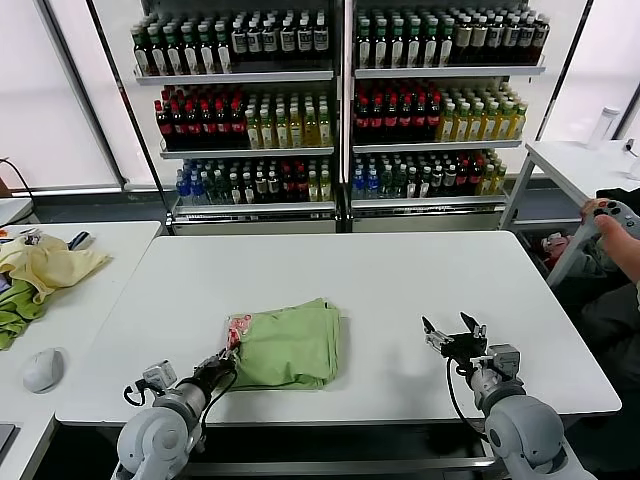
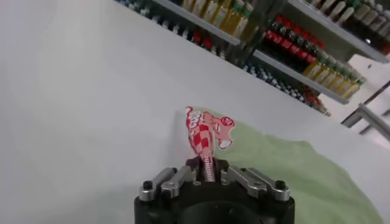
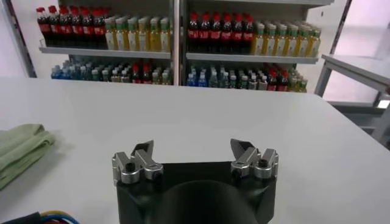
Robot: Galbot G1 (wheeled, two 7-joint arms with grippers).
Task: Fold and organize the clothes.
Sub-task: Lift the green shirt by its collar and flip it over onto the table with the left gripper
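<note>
The light sage-green T-shirt (image 1: 290, 345) lies folded in a bundle on the white table (image 1: 380, 280), near its front edge, left of centre. Its red-and-white printed patch (image 1: 238, 327) is at the bundle's left side and also shows in the left wrist view (image 2: 207, 131). My left gripper (image 1: 228, 358) is closing on the shirt's edge at the patch (image 2: 205, 164). My right gripper (image 1: 452, 335) is open and empty above the table, to the right of the shirt. In the right wrist view (image 3: 194, 152) the folded shirt (image 3: 21, 149) lies off to one side.
A side table on the left holds a pale yellow cloth (image 1: 45, 265), a darker green cloth (image 1: 15, 315) and a white mouse (image 1: 42, 368). Shelves of bottles (image 1: 340, 100) stand behind the table. A person's hand with a controller (image 1: 612, 215) is at the right.
</note>
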